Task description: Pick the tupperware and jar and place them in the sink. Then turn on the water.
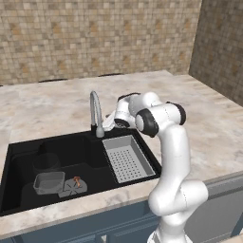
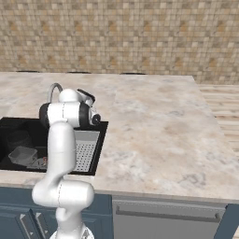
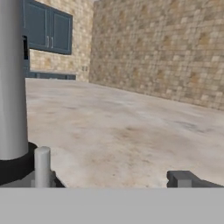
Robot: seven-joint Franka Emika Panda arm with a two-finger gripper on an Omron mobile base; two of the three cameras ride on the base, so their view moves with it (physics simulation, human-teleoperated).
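Note:
The black sink point(image 1: 9, 156) point(image 2: 100, 128) is set into the marble counter. Inside it, at the front left, lies the grey see-through tupperware point(image 1: 49, 182) point(image 2: 23, 155). The faint dark jar point(image 1: 46, 163) point(image 2: 18, 139) stands just behind it. The curved silver tap point(image 1: 96, 111) point(image 2: 55, 91) rises behind the basin, and no water shows at its tip. My gripper point(image 1: 108, 124) point(image 3: 113, 181) is open and empty, level with the tap's base and just right of it. In the hand view the tap's column point(image 3: 13, 87) and a short grey lever point(image 3: 42, 164) stand close on the left.
A grey perforated strainer tray point(image 1: 128, 159) point(image 2: 86, 149) fills the sink's right end. A small orange-brown thing point(image 1: 76, 180) lies by the drain. Marble counter point(image 1: 209, 123) point(image 2: 158, 130) spreads to the right, and tiled walls close the back and right.

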